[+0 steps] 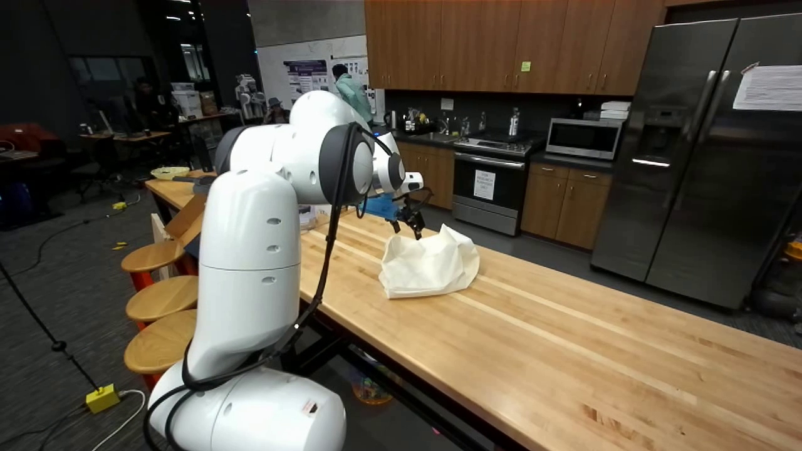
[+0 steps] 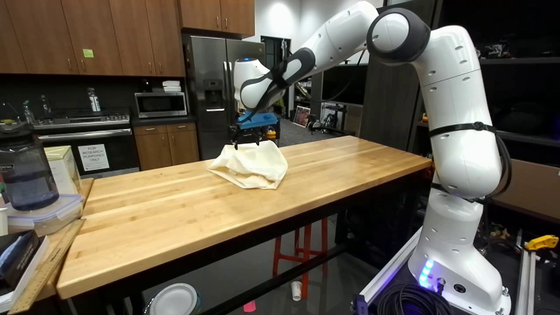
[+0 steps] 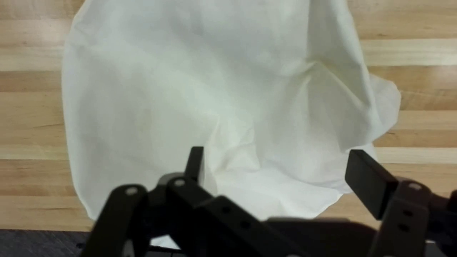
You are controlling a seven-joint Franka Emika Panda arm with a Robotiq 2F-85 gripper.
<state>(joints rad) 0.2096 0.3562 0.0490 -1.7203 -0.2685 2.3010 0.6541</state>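
A crumpled cream cloth or bag lies in a loose heap on the wooden table; it shows in both exterior views (image 1: 429, 266) (image 2: 253, 164) and fills most of the wrist view (image 3: 171, 92). My gripper (image 1: 407, 232) is just over the cloth, pointing down, near its edge on the kitchen side (image 2: 246, 145). In the wrist view the black fingers (image 3: 276, 162) are wide apart, with cloth visible below and between them and nothing held. The right finger is over the cloth's edge near bare wood. I cannot tell whether a fingertip touches the cloth.
The long wooden table (image 1: 564, 338) has its edge near the gripper, low in the wrist view. A dark pitcher (image 2: 28, 170), a lidded plastic container (image 2: 48, 214) and a wooden ruler (image 2: 48, 267) stand at one end. Stools (image 1: 160, 297) stand beside the table.
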